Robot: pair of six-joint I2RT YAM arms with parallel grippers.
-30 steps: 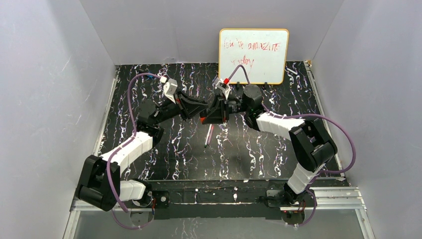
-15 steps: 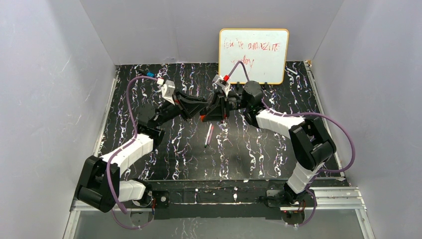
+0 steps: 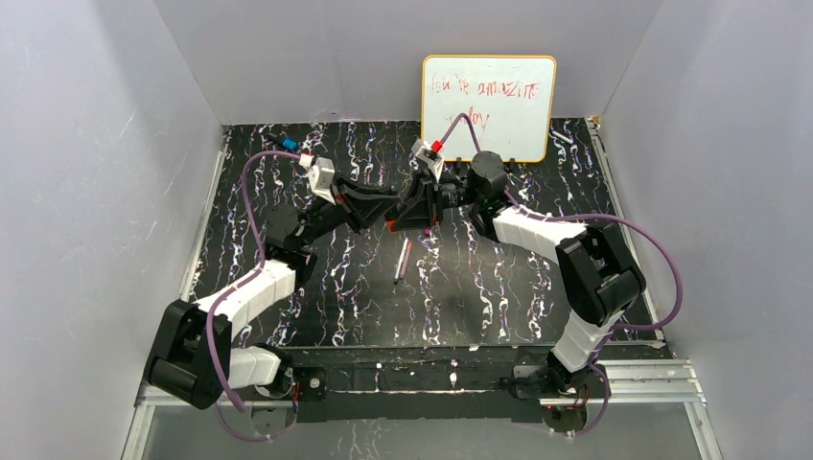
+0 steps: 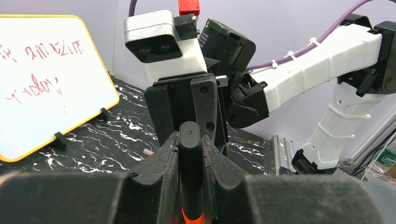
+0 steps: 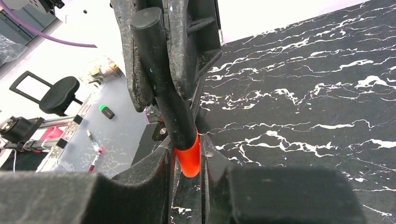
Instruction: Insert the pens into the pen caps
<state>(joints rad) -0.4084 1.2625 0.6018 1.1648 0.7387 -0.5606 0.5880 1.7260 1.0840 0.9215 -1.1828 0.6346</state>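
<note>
My left gripper [image 4: 190,140] is shut on the black pen [image 4: 191,172], whose flat rear end shows between the fingers. The pen's front end sits inside the orange pen cap [image 5: 188,158], and my right gripper [image 5: 187,156] is shut on that cap. Both grippers meet nose to nose above the mat's middle, left gripper [image 3: 388,213] against right gripper [image 3: 417,213]. A pale pink pen [image 3: 403,259] lies on the mat just in front of them. A small pink cap [image 4: 148,152] lies on the mat beyond the fingers.
A yellow-framed whiteboard [image 3: 489,105] with red writing stands at the back of the black marbled mat [image 3: 499,287]. A small dark thing with a blue end [image 3: 285,145] lies at the back left. Grey walls close in on both sides.
The joined grippers have barely moved, and the right elbow is in nearly the same place. Both grips are unchanged.
</note>
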